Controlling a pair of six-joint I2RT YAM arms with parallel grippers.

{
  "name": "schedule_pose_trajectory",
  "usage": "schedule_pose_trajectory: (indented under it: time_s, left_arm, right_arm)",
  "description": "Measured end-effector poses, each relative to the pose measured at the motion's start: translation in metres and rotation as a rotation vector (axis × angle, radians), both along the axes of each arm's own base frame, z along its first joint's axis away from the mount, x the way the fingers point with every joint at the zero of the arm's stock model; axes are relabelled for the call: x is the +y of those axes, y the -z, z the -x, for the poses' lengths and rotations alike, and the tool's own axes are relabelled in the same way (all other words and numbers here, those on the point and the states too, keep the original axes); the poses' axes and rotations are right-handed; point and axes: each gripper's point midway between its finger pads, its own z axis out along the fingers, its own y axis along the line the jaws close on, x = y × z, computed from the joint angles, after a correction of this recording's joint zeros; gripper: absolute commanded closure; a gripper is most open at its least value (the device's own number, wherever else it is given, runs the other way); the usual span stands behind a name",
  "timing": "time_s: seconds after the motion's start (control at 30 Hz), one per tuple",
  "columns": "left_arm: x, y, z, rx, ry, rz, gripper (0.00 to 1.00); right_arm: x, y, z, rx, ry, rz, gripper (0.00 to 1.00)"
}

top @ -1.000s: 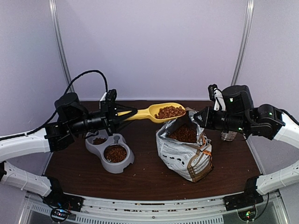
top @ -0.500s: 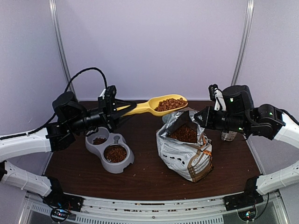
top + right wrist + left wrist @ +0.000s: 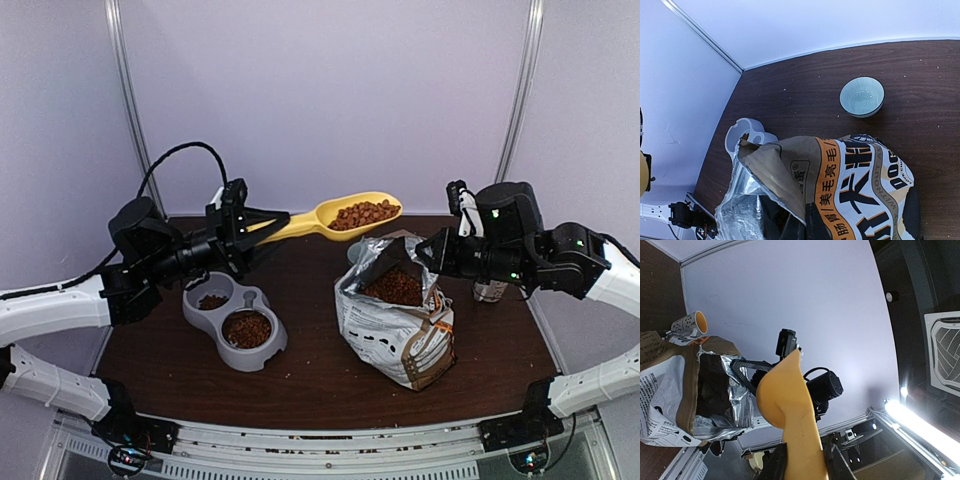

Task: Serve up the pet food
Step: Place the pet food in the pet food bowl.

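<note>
From where I stand, the job looks partway through. The left pincer (image 3: 243, 232) is clamped on the handle of a yellow scoop (image 3: 300, 224). It holds the scoop roughly level, high above the back of the surface (image 3: 320, 385). The scoop's cup carries a good heap of pet food (image 3: 364, 213), dark-brown pellets that sit inside the rim without spilling. The left wrist view shows only the scoop's yellow underside running out from between the fingers, so the load cannot be seen from there.

The right pincer (image 3: 422, 250) appears to be pinched on the upper rim of the bag (image 3: 395, 335), holding its mouth open. More kibble lies dark inside the opening. In the right wrist view the bag's flap runs down to the bottom edge of the picture, though the fingers themselves are hard to make out there.

Down on the surface, to the left of the bag, stands a grey two-well feeder (image 3: 248, 297). Both wells already hold kibble. The nearer one looks fairly full and the farther one only thinly covered. A small pale bowl (image 3: 861, 96) sits behind the bag, apart from it.

So the scooping seems done and some food is already served. What is left, I would judge, is to carry the loaded scoop over to the feeder, well apart from where it hangs, and tip it in. The thinner far well looks the likelier place.
</note>
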Motion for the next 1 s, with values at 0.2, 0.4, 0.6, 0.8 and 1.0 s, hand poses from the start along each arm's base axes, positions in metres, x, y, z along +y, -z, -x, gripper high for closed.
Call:
schedule_pose_trajectory:
  time_s: [0.2, 0.4, 0.6, 0.8, 1.0]
  left_arm:
    - [0.001, 0.007, 0.000, 0.013, -0.004, -0.008, 1.00]
    - [0.001, 0.012, -0.001, 0.022, -0.006, -0.012, 1.00]
    - [0.004, 0.008, 0.000, 0.015, -0.011, 0.001, 1.00]
    - [0.019, 0.014, -0.010, 0.025, -0.058, -0.011, 1.00]
    - [0.043, 0.005, -0.014, 0.009, -0.113, 0.002, 1.00]
  right_arm:
    - [0.000, 0.000, 0.000, 0.001, 0.000, 0.001, 1.00]
    - [-0.001, 0.000, 0.000, 0.000, 0.002, 0.003, 1.00]
    - [-0.001, 0.000, -0.001, -0.002, 0.007, 0.004, 1.00]
    - [-0.002, 0.000, -0.001, -0.002, 0.008, 0.005, 1.00]
    - [-0.002, 0.000, -0.001, -0.003, 0.009, 0.004, 1.00]
